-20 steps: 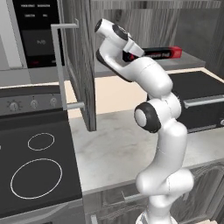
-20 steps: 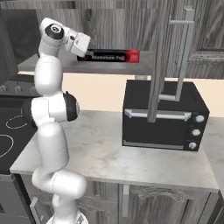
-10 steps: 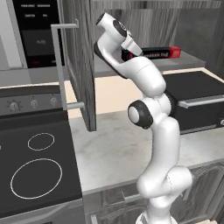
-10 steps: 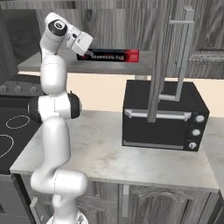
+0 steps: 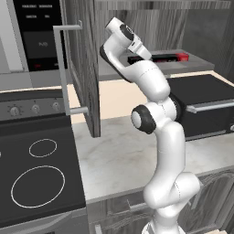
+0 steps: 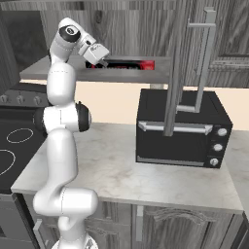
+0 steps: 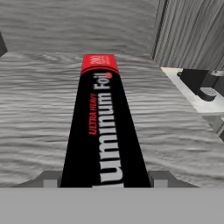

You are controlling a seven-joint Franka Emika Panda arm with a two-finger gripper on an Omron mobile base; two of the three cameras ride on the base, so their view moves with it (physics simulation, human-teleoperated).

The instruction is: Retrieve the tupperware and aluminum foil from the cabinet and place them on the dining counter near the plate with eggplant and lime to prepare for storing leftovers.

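Hand view: slim black aluminum foil point(image 7: 103, 131) box (red-ended)

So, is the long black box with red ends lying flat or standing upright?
Lying flat: the long black foil box rests lengthwise on the grey wood-grain shelf.

Marbled counter point(image 6: 126, 170) holds a black toaster oven point(image 6: 182, 129) beside the stove point(image 5: 36, 178).

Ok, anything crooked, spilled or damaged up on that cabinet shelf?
Nothing stands out. The aluminum foil lies flat on the cabinet shelf, box intact, its near end between the claw fingers.
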